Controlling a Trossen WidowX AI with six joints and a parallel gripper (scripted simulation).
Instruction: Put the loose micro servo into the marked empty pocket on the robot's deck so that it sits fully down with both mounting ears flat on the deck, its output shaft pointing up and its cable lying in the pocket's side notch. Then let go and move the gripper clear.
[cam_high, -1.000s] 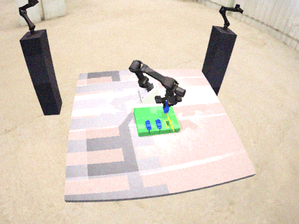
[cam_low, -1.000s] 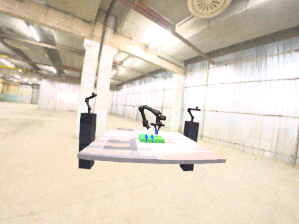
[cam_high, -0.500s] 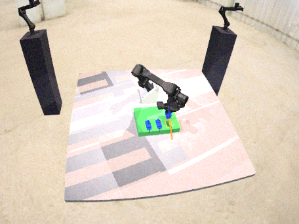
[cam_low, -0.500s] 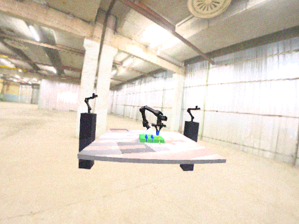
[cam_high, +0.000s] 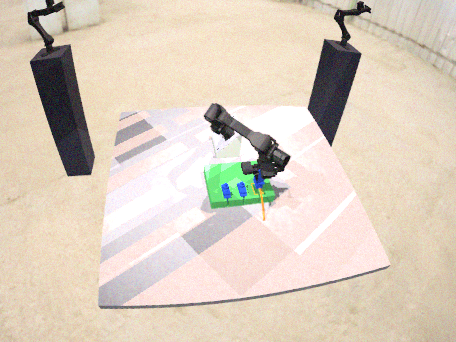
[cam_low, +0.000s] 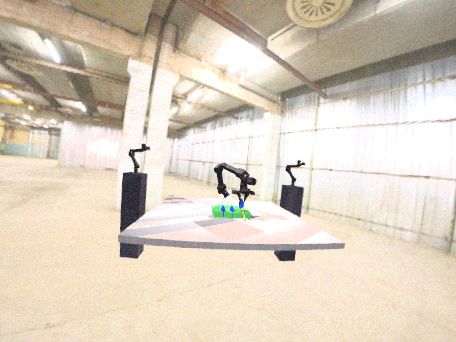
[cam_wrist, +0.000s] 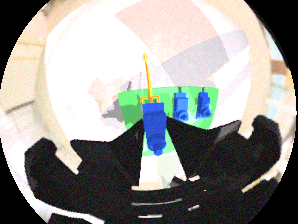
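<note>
The gripper (cam_high: 259, 174) (cam_low: 242, 199) is shut on the loose blue micro servo (cam_high: 258, 182) (cam_low: 241, 204) (cam_wrist: 154, 120). The servo is between the fingertips, over the right part of the green deck (cam_high: 220, 172) (cam_low: 217, 212) (cam_wrist: 213, 98). Its round shaft end shows nearest the wrist camera. Its orange cable (cam_high: 263, 206) (cam_wrist: 147, 75) stretches out past the deck's front edge. The yellow pocket outline (cam_wrist: 141, 100) shows partly beside the cable; the servo hides the rest. Whether the servo touches the deck, and where its ears are, I cannot tell.
Two blue servos (cam_high: 226, 190) (cam_high: 242, 189) (cam_wrist: 181, 106) (cam_wrist: 203, 105) sit in the deck in a row beside the pocket. A pale upright block (cam_high: 227, 148) stands behind the deck. Two dark pillars (cam_high: 62, 110) (cam_high: 336, 85) carrying other arms stand beyond the table.
</note>
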